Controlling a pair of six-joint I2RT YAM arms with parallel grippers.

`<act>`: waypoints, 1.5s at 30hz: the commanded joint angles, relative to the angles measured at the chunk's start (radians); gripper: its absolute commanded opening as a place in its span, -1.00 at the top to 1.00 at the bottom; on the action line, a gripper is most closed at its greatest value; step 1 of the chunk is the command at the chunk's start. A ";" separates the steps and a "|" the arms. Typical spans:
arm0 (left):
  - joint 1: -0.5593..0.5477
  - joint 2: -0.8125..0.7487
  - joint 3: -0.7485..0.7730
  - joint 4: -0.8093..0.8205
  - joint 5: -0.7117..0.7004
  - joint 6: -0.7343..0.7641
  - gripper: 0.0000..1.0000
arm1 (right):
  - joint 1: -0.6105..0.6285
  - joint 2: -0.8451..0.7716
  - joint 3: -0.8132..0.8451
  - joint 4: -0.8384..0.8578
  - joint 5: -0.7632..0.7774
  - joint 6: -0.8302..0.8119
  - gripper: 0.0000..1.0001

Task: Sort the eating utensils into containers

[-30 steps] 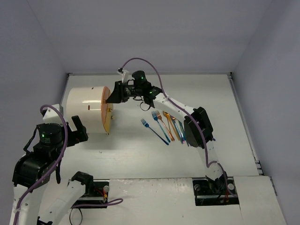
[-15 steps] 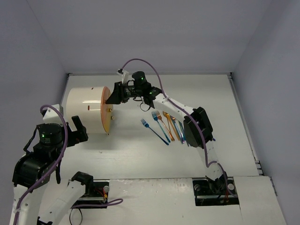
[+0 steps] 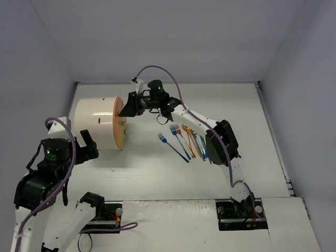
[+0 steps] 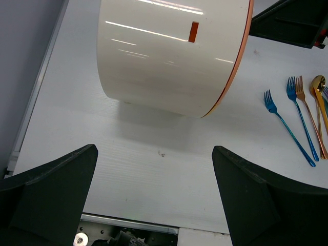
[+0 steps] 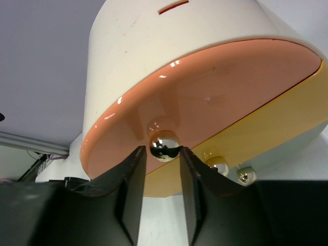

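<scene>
**A:** Where is the right gripper point(image 5: 161, 151)?

**B:** Up against the cabinet point(image 5: 169, 41), at the top of its round orange front point(image 5: 225, 87). The top knob point(image 5: 164, 145) sits right between its two fingers point(image 5: 132, 195), at their tips.

**A:** Clamped on it?

**B:** Can't tell. The gap is narrow, barely wider than the knob. One finger looks to touch it, and the other may have a sliver of space. Two lower knobs point(image 5: 218, 165) lie just outside the right-hand finger, on the yellower part of the front.

**A:** And the left gripper point(image 4: 154, 151)?

**B:** Spread wide, holding nothing. Only bare table point(image 4: 154, 174) shows between its fingers point(image 4: 51, 195). The cabinet's white drum lies ahead of the fingertips, apart from them.

**A:** The utensils point(image 3: 189, 142)?

**B:** All lying on the table in a loose row, none in either gripper. From the left wrist they are beyond the right-hand finger, off to the side, with the blue fork point(image 4: 289, 129) nearest. From above they lie well behind the right gripper's fingers, beside that arm.
</scene>
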 commanded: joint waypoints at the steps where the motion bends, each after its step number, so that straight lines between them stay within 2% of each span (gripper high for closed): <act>1: -0.005 0.028 0.019 0.038 0.005 0.002 -0.86 | -0.002 -0.006 0.046 0.094 -0.045 -0.004 0.51; 5: -0.005 0.032 0.023 0.038 0.004 0.003 -0.86 | -0.007 -0.011 0.036 0.097 -0.045 -0.008 0.88; 8: -0.005 0.032 0.025 0.037 0.001 0.005 -0.86 | -0.017 -0.028 0.010 0.099 -0.039 -0.017 0.99; 21: -0.006 0.044 0.034 0.041 -0.011 0.012 -0.86 | -0.087 -0.177 -0.204 0.100 -0.044 -0.061 1.00; 39: -0.005 0.075 0.052 0.050 -0.008 0.025 -0.86 | -0.181 -0.302 -0.349 0.098 -0.050 -0.075 1.00; 41: -0.005 0.078 0.053 0.058 0.012 0.030 -0.86 | -0.181 -0.301 -0.346 0.098 -0.050 -0.074 0.93; 42: -0.006 0.083 0.053 0.064 0.023 0.031 -0.86 | -0.181 -0.301 -0.345 0.098 -0.049 -0.071 0.81; 45: -0.006 0.112 0.062 0.102 0.043 0.027 -0.86 | -0.181 -0.311 -0.352 0.098 -0.035 -0.072 0.27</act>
